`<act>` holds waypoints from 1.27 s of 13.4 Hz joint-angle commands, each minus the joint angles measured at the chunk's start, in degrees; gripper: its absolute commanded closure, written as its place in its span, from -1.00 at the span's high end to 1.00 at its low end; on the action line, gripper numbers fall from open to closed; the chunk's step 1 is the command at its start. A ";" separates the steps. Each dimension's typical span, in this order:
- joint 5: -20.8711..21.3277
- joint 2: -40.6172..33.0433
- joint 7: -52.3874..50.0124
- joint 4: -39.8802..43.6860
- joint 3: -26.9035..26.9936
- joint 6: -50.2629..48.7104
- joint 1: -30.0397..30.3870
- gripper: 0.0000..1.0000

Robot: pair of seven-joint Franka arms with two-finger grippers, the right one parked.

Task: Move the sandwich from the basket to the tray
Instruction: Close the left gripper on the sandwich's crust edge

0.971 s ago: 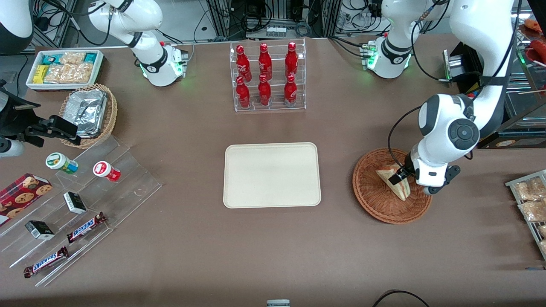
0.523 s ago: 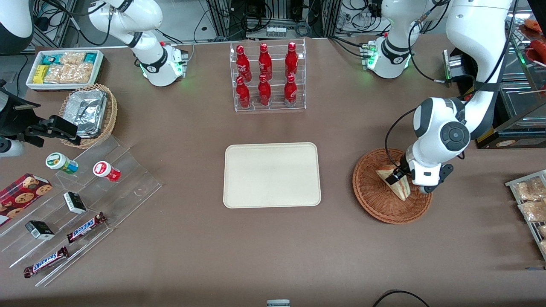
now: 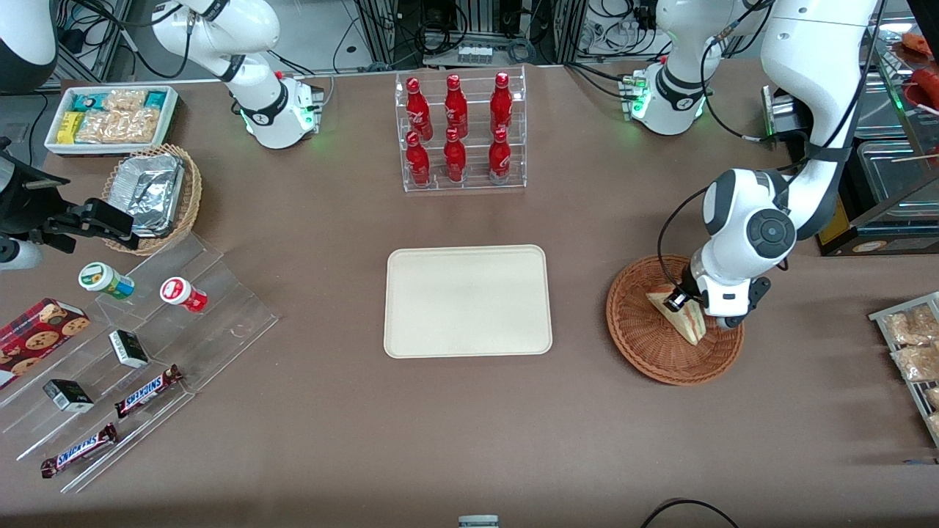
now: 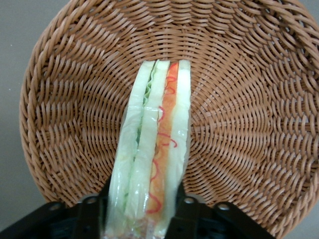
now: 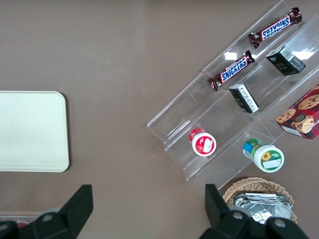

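Sandwich (image 4: 152, 149) stands on edge in the basket (image 3: 645, 345), cut face up toward my wrist camera: pale bread outside, green layer along one side, red-orange along the other, clear wrap glinting over it. My gripper (image 4: 140, 219) is down over the wedge, one dark finger (image 4: 92, 219) against each bread face, and the sandwich sits pinched between them; the fingers look pressed onto the bread rather than spread clear of it. From the front view, my gripper (image 3: 686, 299) is low inside the basket, at the part of the sandwich (image 3: 678, 317) farther from the front camera; the wedge's point runs toward that camera and lies near the basket's middle. Whether the wedge rests on the weave or is lifted just clear of it, I cannot tell. Basket is round, reddish-brown wicker, sitting on the brown table (image 3: 469, 411) toward my end. Tray (image 3: 468, 301) is cream-white, flat, near the table's centre, well apart from the basket with bare tabletop between them; nothing lies on it. Clear rack of red bottles (image 3: 458, 132) stands farther from the front camera than the tray. Toward the parked arm's end: stepped clear display (image 3: 132, 345) with candy bars and small boxes, and a tan wicker basket of foil trays (image 3: 150, 194).
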 commanded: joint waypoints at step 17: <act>3.51 -6.59 15.54 17.96 -11.10 -29.36 -0.49 -1.00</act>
